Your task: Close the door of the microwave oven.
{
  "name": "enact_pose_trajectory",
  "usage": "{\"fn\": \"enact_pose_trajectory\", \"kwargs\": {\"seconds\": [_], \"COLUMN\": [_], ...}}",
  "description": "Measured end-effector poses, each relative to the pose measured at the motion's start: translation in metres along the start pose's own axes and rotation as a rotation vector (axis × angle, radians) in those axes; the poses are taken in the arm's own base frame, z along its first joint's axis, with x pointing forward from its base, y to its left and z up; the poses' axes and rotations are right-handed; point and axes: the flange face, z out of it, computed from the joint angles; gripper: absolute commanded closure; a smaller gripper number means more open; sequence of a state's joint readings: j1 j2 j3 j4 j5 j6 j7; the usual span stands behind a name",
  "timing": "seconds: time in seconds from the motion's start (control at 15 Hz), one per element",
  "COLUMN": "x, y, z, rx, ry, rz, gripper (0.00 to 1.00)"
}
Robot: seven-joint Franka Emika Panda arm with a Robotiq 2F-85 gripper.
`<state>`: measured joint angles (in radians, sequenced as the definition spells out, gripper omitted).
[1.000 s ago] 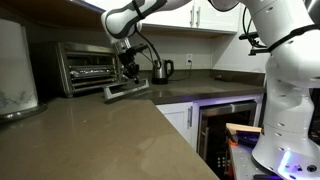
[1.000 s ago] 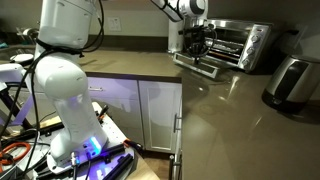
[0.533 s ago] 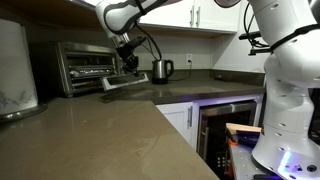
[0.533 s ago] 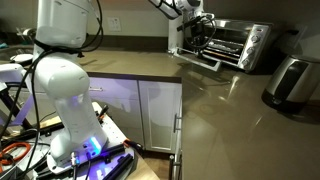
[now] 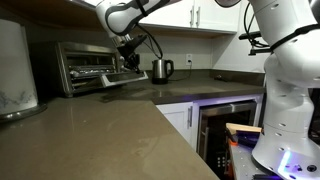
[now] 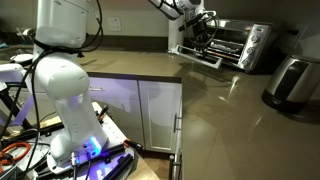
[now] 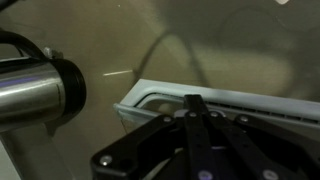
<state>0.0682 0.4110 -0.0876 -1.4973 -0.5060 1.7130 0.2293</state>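
The silver-grey microwave oven (image 5: pixel 85 66) stands at the back of the counter; it also shows in an exterior view (image 6: pixel 240 42). Its drop-down door (image 5: pixel 124 81) is part-way up, tilted between flat and upright, as the exterior view from the side (image 6: pixel 200 57) shows too. My gripper (image 5: pixel 130 62) is at the door's free edge, fingers shut together with nothing between them. In the wrist view the shut gripper (image 7: pixel 193 100) lies against the door's pale frame (image 7: pixel 250 102), and the steel bar handle (image 7: pixel 35 90) sits to the left.
A small steel kettle (image 5: pixel 161 70) stands on the counter just right of the oven. A black built-in appliance (image 5: pixel 228 125) sits under the counter. A brushed-steel appliance (image 6: pixel 290 82) stands on the counter's near end. The arm's white base (image 6: pixel 62 110) stands beside the cabinets.
The door has swung up from lying flat to a tilted, half-raised position. My gripper has risen with its free edge, towards the oven.
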Motion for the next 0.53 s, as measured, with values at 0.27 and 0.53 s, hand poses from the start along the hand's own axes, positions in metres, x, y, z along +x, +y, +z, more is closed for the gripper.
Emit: {"fn": "enact_pose_trajectory", "kwargs": {"seconds": [0.27, 0.53], "x": [0.0, -0.001], "y": [0.001, 0.008], "z": [-0.003, -0.017], "rx": [-0.009, -0.023], "ry": [0.011, 0.056], "rz": [0.004, 0.01], "gripper": [1.0, 1.0]}}
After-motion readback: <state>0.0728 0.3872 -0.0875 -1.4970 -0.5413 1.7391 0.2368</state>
